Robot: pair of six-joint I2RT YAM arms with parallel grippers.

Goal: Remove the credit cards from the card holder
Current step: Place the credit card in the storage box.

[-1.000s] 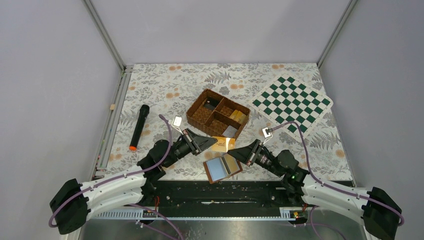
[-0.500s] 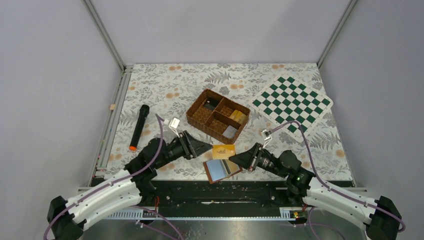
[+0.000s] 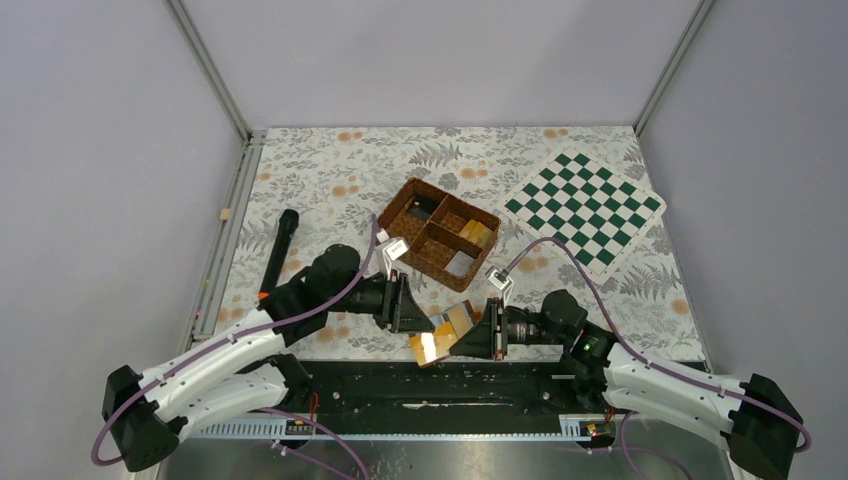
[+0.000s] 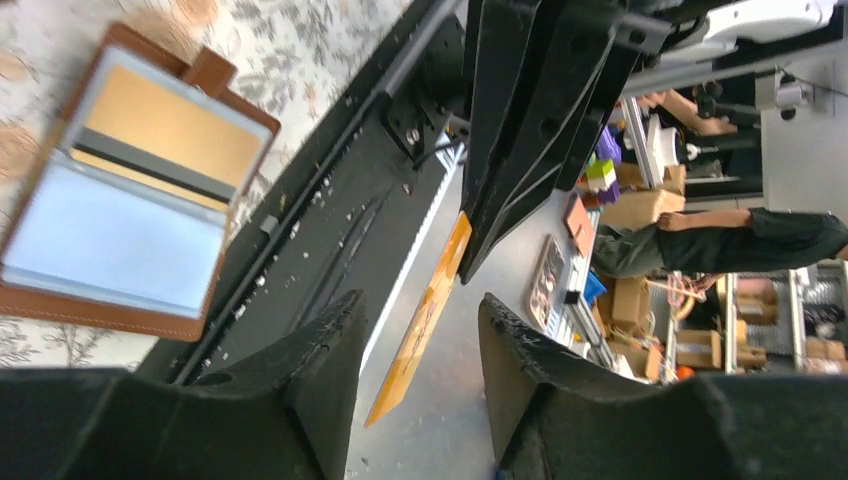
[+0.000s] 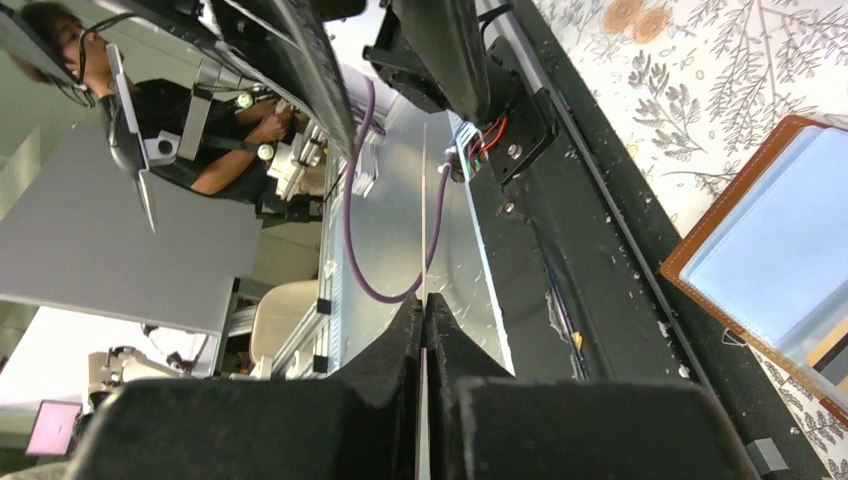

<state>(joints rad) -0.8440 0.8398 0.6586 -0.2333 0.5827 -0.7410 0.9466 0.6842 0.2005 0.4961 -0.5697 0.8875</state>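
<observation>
The brown card holder (image 4: 130, 200) lies open near the table's front edge, with a yellow card (image 4: 175, 125) in one blue-grey pocket. It also shows in the right wrist view (image 5: 780, 250). In the top view part of it (image 3: 415, 346) shows between the grippers. My right gripper (image 5: 423, 305) is shut on a gold credit card (image 3: 443, 322), seen edge-on in the right wrist view (image 5: 424, 200). My left gripper (image 4: 420, 300) is open, one finger on each side of that card (image 4: 425, 310) without touching it. The two grippers, left (image 3: 408, 305) and right (image 3: 478, 338), face each other over the holder.
A woven brown three-compartment basket (image 3: 437, 230) stands just behind the grippers, with something gold in one compartment. A green-and-white chessboard mat (image 3: 585, 205) lies at the back right. A black cylinder with an orange tip (image 3: 277, 255) lies at the left. The black arm mount (image 3: 430, 385) runs along the front edge.
The gold card is still off the table in my right gripper. My left gripper has moved toward the front edge and brackets it.
</observation>
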